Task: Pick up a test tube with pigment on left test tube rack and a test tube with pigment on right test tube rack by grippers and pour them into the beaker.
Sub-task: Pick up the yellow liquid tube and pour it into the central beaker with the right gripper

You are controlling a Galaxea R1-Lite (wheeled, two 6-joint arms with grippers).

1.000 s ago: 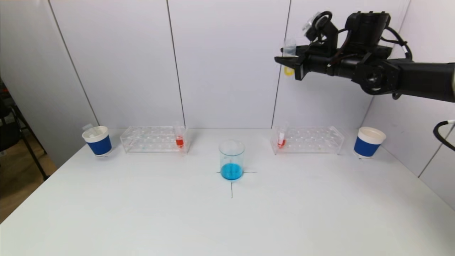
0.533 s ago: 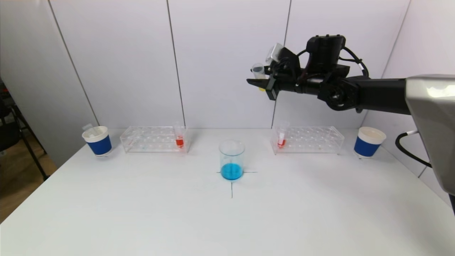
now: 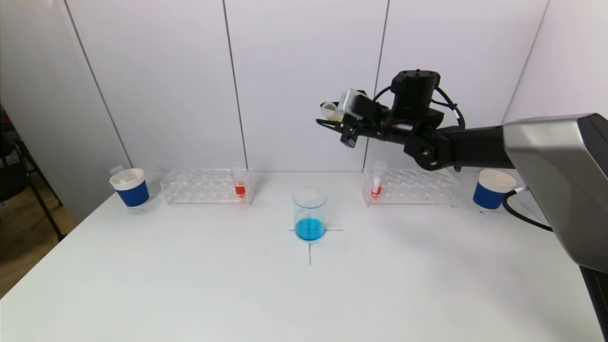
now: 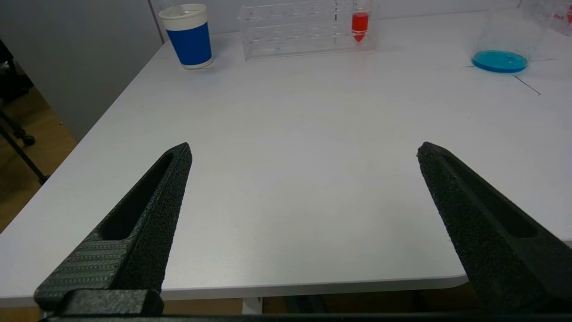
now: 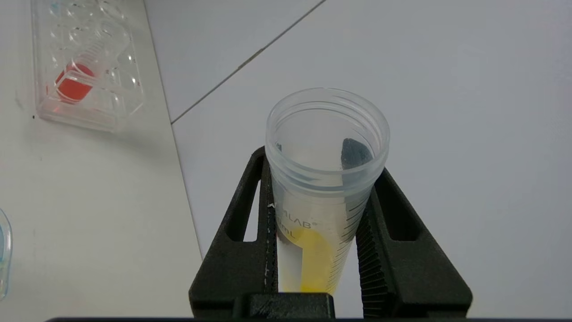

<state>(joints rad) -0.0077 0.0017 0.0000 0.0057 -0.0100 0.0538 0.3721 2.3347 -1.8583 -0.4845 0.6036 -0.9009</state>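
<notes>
I am holding the right claw (image 3: 327, 122) high above the table (image 3: 190, 285), up toward one o'clock from the beaker (image 3: 309, 213). It is clenching a yellow tube (image 3: 331, 112), which is tilting, its open mouth leaning toward nine o'clock. In the right wrist view the tube (image 5: 324, 179) is sitting squeezed between both fingers (image 5: 241, 232), yellow pigment pooling low inside; its bottom end is cut off behind the claw's body, so I am not seeing the tip.

The beaker is standing on a cross mark at the table's middle, blue liquid filling its base. At ten o'clock from it the left rack (image 3: 205, 185) is carrying one red tube (image 3: 240, 183) at its inner end. At two o'clock the right rack (image 3: 411, 186) is carrying another red tube (image 3: 377, 179), also at the inner end. The racks are clear, and I am struggling to make out their other wells. A blue cup (image 3: 129, 188) is sitting beyond the left rack; something pale inside it is too unclear to name. A second blue cup (image 3: 493, 189) is standing past the right rack.

The left claw (image 4: 304, 152) is out of the head view. Its own camera is showing it released, fingers spread wide, hanging well above the near table edge, well apart from everything.
</notes>
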